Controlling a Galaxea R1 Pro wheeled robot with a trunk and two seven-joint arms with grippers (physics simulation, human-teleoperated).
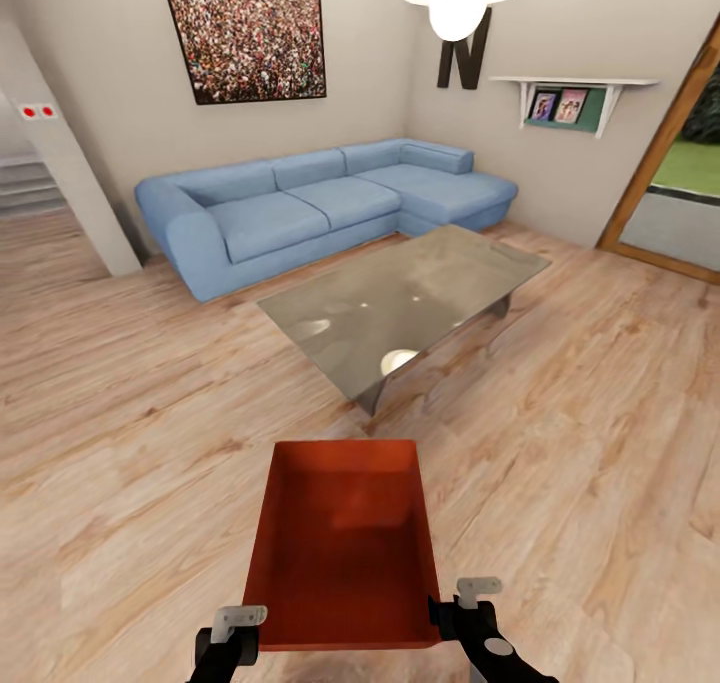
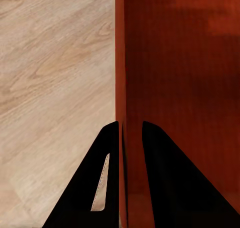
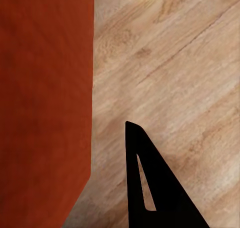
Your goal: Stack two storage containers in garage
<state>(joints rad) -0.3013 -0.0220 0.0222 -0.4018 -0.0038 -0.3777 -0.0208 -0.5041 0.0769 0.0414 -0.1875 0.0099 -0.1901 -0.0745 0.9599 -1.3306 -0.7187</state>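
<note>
I hold one orange-red storage container [image 1: 345, 553] low in front of me, above the light wood-plank floor of the living room. My left gripper [image 2: 131, 125] is shut on its left wall, with one black finger on each side of the thin wall [image 2: 121, 63]. My right gripper [image 1: 468, 618] sits against the container's right wall [image 3: 45, 88]. In the right wrist view one finger [image 3: 150, 178] stands outside that wall with a strip of floor between them. The wall hides the other finger. The garage is out of view.
A glass-topped table [image 1: 405, 298] stands just beyond the container. A blue corner sofa [image 1: 310, 203] stands behind it against the wall. A doorway [image 1: 680, 163] opens at the right. A pillar [image 1: 70, 163] and stairs [image 1: 25, 183] are at the left. Bare wood floor [image 1: 130, 443] lies on both sides.
</note>
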